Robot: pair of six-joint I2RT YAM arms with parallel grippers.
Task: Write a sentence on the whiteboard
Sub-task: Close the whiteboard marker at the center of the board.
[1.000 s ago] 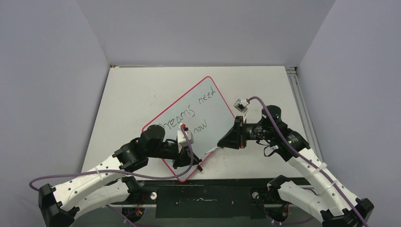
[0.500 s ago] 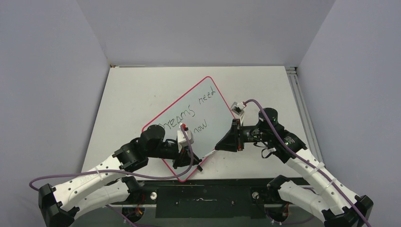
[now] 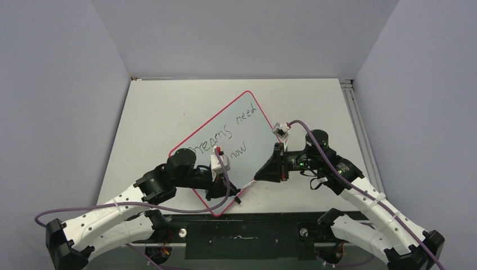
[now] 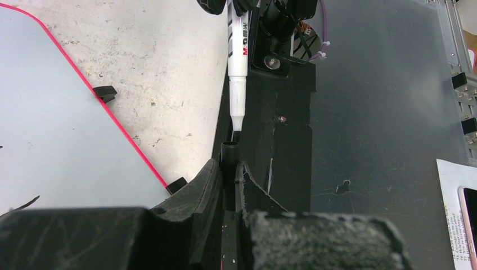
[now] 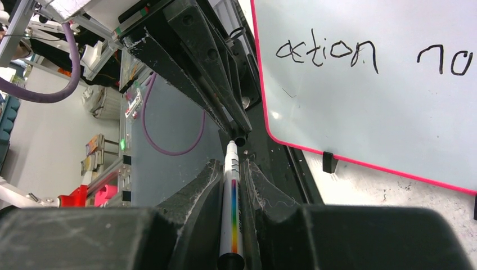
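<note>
A large flat white rectangular whiteboard [image 3: 257,140] with rounded corners, a thin pink-red rim and small black feet lies flat on the scuffed white table [image 3: 152,112], turned cornerwise. The black handwritten marker sentence [image 3: 225,134] runs across it in two slanted rows: "Dreams need" above, "action now" below, with "action" [image 5: 326,55] plain in the right wrist view.
</note>
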